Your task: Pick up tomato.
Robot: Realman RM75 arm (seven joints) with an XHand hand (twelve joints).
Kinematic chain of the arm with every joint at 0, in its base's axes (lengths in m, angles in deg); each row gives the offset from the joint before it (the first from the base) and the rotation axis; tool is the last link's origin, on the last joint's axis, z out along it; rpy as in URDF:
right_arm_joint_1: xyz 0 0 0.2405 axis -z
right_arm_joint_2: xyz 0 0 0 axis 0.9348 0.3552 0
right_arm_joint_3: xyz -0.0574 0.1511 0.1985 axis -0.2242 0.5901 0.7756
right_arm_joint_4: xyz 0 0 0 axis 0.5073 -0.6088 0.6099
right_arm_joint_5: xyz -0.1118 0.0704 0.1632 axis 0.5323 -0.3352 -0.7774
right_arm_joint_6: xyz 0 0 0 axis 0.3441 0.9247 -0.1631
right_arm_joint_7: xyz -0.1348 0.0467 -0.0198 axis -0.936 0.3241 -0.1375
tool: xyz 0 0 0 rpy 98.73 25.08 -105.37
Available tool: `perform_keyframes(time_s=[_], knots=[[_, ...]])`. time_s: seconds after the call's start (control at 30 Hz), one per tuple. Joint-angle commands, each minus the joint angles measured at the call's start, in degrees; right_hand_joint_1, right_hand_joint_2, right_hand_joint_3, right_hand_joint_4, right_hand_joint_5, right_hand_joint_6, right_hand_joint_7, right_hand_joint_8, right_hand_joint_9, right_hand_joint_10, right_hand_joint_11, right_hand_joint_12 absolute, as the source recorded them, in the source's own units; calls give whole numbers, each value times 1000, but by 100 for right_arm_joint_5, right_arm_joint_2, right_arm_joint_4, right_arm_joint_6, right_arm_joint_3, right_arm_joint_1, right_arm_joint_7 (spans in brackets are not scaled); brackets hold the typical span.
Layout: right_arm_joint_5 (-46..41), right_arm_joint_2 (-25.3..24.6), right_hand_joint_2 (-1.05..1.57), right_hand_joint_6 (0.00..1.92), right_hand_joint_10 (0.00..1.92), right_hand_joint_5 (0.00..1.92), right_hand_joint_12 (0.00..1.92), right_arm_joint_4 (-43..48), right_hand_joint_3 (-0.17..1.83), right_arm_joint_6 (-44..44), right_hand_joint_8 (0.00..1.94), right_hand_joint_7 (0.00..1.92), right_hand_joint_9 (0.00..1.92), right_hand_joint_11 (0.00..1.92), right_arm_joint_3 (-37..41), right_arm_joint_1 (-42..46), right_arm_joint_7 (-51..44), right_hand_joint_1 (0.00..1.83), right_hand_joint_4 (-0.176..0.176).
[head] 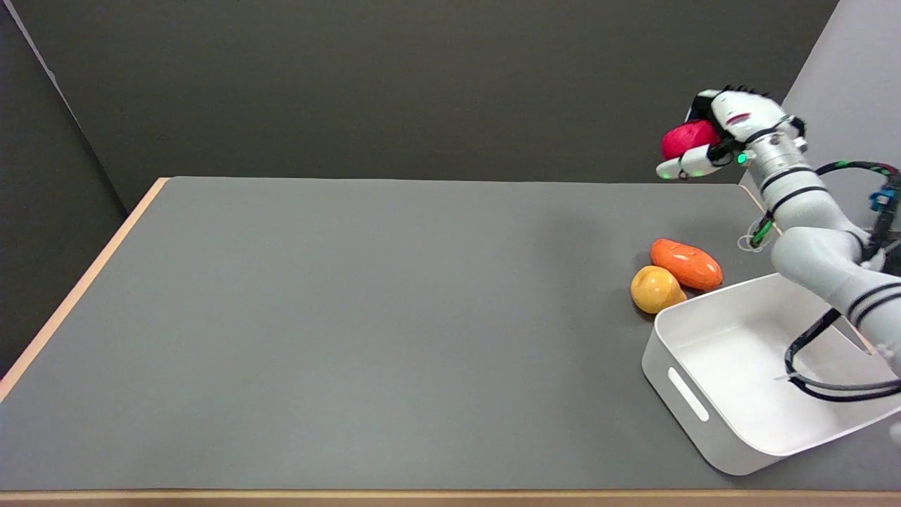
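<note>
Fingers (693,163) of the right hand (732,123) curl tightly around the red tomato (684,139), raised above the table (352,317).

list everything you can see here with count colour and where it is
tomato: one, red, held in the air above the table's far right
orange fruit: one, orange, on the table beside the bin's far side
yellow fruit: one, yellow, touching the orange fruit, by the bin's far corner
bin: one, white, near right of the table, nothing in it
table: one, grey top, wooden edge
right hand: one, black and white, fingers wrapped around the tomato, raised
</note>
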Motion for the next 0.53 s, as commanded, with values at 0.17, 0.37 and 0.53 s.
perform_keyframes(time_s=[0.17,0.37,0.53], knots=[[-1097,-460,1104,1529,1334,607,1780,3863,319,-452,1345,861,848,771,3981,4257,0,1167,-68],[-1185,-1323,1103,1528,1334,608,1782,4638,322,-1468,1348,861,848,772,4475,5579,0,1167,-69],[-813,-1772,1098,1530,1335,611,1781,4727,329,-2448,1344,862,849,772,4266,6203,743,1165,-64]])
